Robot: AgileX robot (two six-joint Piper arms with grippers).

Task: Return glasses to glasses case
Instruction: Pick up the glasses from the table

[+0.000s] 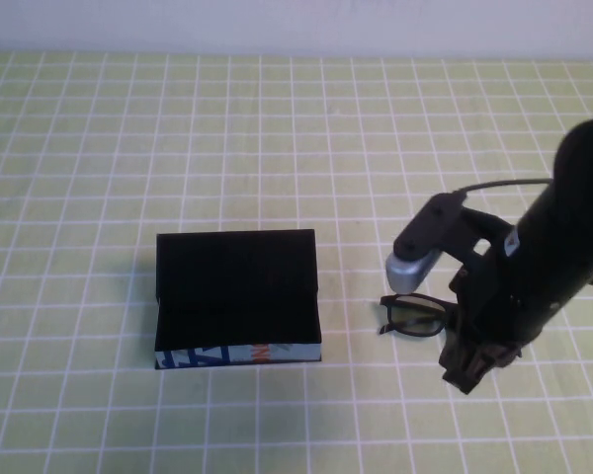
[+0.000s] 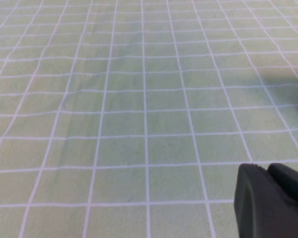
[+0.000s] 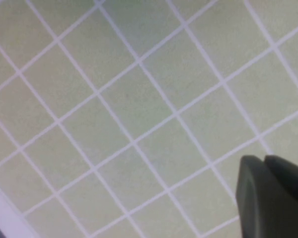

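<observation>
One pair of dark, thick plastic-framed glasses (image 1: pixel 415 315) lay on the green checked tablecloth (image 1: pixel 227 148), just right of the single black rectangular glasses case (image 1: pixel 237 296) with its blue, white and orange front strip. The case sat open, its flap lid folded back, and the glasses were still outside it.

The glasses' long axis ran roughly left to right across the table, with their right end hidden under the right arm. The right gripper (image 1: pixel 471 367) hung close over that end, its tip slightly nearer the robot than the frame; its jaws were clenched together, grasping nothing. Clearly the right arm was the nearer one.

The left gripper (image 2: pixel 273 203) was out of the high view and faced only bare cloth; its jaws appeared clenched together, grasping nothing.
</observation>
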